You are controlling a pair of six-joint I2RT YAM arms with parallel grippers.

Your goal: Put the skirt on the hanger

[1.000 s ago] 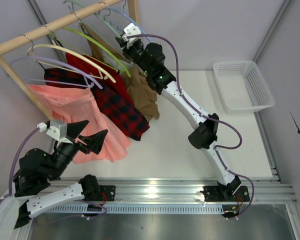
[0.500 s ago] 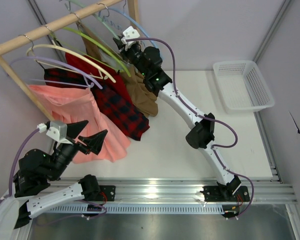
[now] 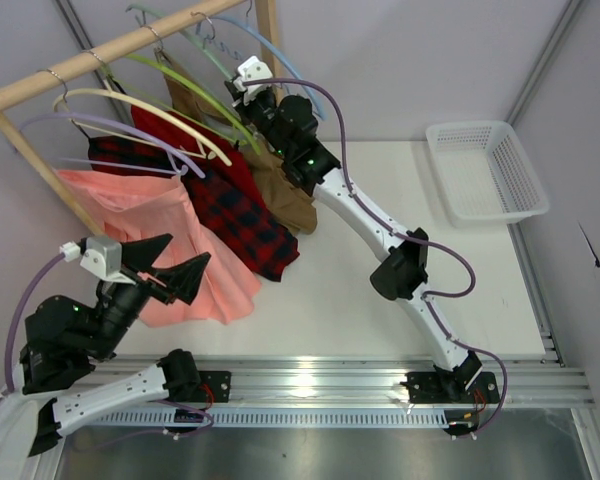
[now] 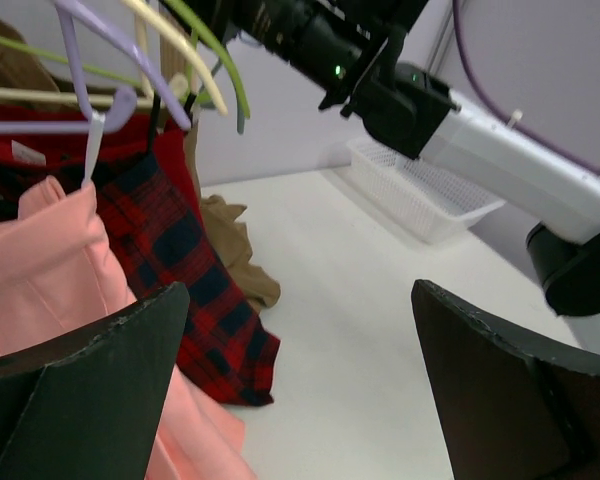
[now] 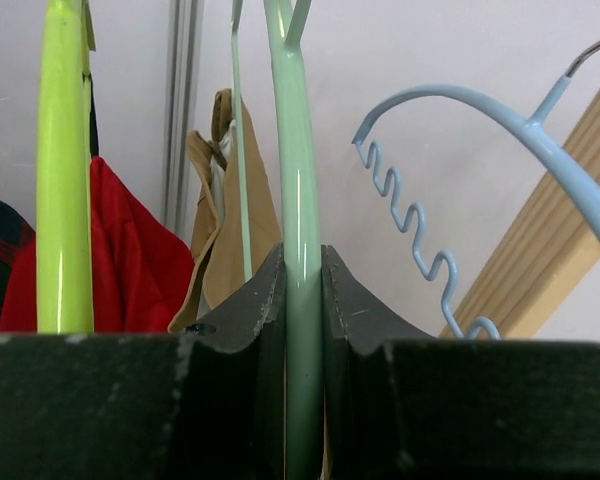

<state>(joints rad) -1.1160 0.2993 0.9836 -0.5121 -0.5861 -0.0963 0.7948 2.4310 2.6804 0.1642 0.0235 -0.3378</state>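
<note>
Between the fingers [image 5: 250, 330] of the right gripper [image 5: 303, 290] runs the hanger [image 5: 298, 150], its pale green rod pinched tight. Just left of the grip and behind the rod hangs the skirt [image 5: 242, 200], a tan fold that reaches down to the table [image 3: 360, 300] below the gripper. Further left stand a lime hanger [image 5: 60, 180] and red cloth [image 5: 120, 240]. To the right a blue hanger [image 5: 480, 105] with a wavy bar hangs apart from the fingers, the wooden rail [image 5: 570, 220] behind it. Low and near, the left gripper [image 4: 300, 380] is spread wide and holds nothing; a pink skirt [image 4: 40, 270] lies just ahead of it and a plaid skirt [image 4: 180, 260] beyond. A white basket [image 3: 485, 170] sits well off to the right. From above, the right wrist covers where skirt meets hanger, so whether it is clipped on cannot be told, and the hook is cut off at the wrist view's top edge
</note>
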